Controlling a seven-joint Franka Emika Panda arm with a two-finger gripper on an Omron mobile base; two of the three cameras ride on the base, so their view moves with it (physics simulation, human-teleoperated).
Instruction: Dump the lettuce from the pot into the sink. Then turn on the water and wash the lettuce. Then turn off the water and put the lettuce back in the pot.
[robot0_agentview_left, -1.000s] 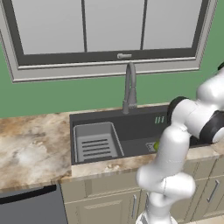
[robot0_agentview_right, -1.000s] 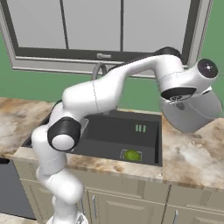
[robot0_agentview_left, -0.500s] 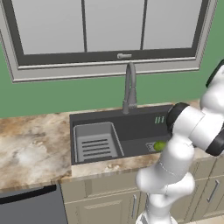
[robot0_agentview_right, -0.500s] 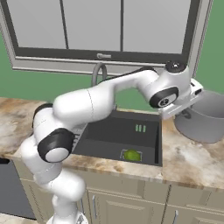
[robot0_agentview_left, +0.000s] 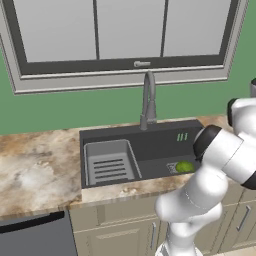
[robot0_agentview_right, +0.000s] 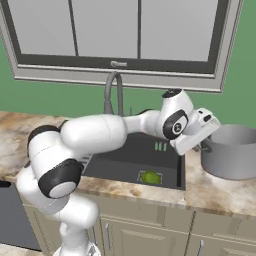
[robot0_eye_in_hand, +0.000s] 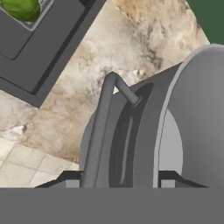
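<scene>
The silver pot (robot0_agentview_right: 235, 160) stands upright on the counter right of the sink (robot0_agentview_right: 120, 167). My gripper (robot0_agentview_right: 204, 144) is at the pot's left side, shut on it at the wall by the dark looped handle (robot0_eye_in_hand: 101, 127). In the hand view the gripper (robot0_eye_in_hand: 118, 177) has the handle and the grey wall of the pot (robot0_eye_in_hand: 197, 122) between its fingertips. The green lettuce (robot0_agentview_right: 150, 176) lies on the drain at the sink's front right, also seen as the lettuce (robot0_agentview_left: 185, 166) and the lettuce (robot0_eye_in_hand: 22, 8). No water runs from the faucet (robot0_agentview_right: 111, 92).
A light-grey slotted rack (robot0_agentview_left: 109, 164) fills the left part of the sink (robot0_agentview_left: 155, 145). The gooseneck faucet (robot0_agentview_left: 148, 100) rises behind the basin, under the window. Marbled counter (robot0_agentview_right: 220, 192) runs around the sink, with cabinet fronts below.
The arm has brought the pot down from a raised, tilted hold to upright on the counter right of the sink. The lettuce has stayed in the sink.
</scene>
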